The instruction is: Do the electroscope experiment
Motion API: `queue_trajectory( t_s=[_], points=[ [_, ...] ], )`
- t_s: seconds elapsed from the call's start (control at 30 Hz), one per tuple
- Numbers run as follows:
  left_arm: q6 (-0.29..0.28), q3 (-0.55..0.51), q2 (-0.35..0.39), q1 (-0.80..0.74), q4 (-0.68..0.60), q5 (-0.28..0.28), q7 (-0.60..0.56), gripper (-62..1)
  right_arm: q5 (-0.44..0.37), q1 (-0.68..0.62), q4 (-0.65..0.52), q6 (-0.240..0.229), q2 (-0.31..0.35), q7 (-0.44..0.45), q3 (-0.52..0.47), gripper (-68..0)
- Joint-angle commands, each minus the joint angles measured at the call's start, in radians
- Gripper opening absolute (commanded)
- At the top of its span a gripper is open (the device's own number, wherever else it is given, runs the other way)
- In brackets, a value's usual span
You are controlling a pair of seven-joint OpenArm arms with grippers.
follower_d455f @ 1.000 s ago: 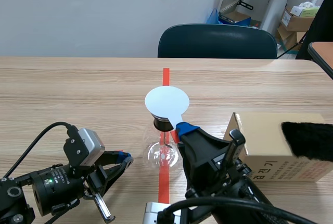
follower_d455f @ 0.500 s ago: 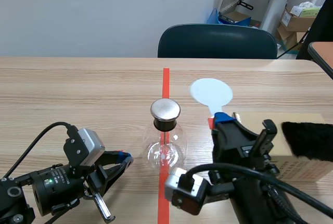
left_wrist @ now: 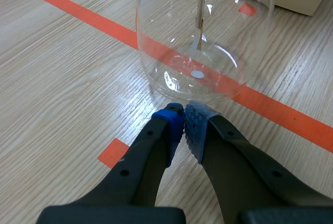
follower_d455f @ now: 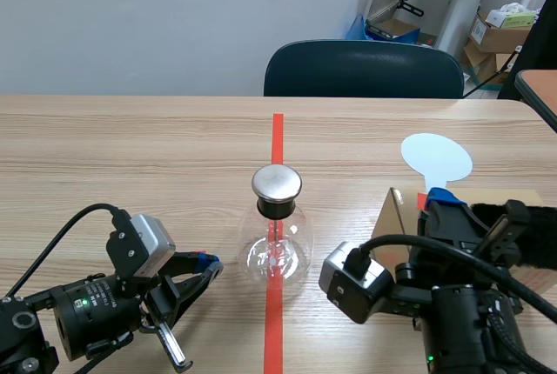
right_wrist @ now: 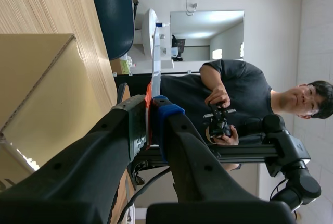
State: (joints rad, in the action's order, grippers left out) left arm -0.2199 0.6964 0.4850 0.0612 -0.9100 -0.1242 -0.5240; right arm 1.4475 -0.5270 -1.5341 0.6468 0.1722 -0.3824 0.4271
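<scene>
right gripper (follower_d455f: 432,199) clamping white paddle (follower_d455f: 436,157), flask (follower_d455f: 277,250) apart

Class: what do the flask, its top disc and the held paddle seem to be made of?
Flask: probably clear glass; see-through, bright glints. Top disc: seemingly brushed metal; grey, dull sheen. Paddle: thin matte plastic perhaps; flat, pale, uniform.

Bright, even overhead room light, faint soft shadows, small white glints on the glass flask (left_wrist: 177,78)

Glass electroscope (follower_d455f: 277,237) w/ metal cap upright, centre; white disc paddle (follower_d455f: 436,158) flat in right gripper (right_wrist: 150,109).
</scene>
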Motion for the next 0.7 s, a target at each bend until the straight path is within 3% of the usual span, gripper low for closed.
queue_trajectory(
  t_s=[0.0,0.27,0.67],
  points=[
    [-0.003,0.001,-0.005,0.003,-0.016,-0.010,-0.010,-55.4,0.000,0.011,-0.016,0.011,0.002,-0.011,-0.007,-65.8],
    [-0.003,0.001,-0.005,0.003,-0.016,-0.010,-0.010,-55.4,0.000,0.011,-0.016,0.011,0.002,0.012,-0.007,-65.8],
    [-0.003,0.001,-0.005,0.003,-0.016,-0.010,-0.010,-55.4,0.000,0.011,-0.016,0.011,0.002,0.249,-0.007,-65.8]
  ],
)
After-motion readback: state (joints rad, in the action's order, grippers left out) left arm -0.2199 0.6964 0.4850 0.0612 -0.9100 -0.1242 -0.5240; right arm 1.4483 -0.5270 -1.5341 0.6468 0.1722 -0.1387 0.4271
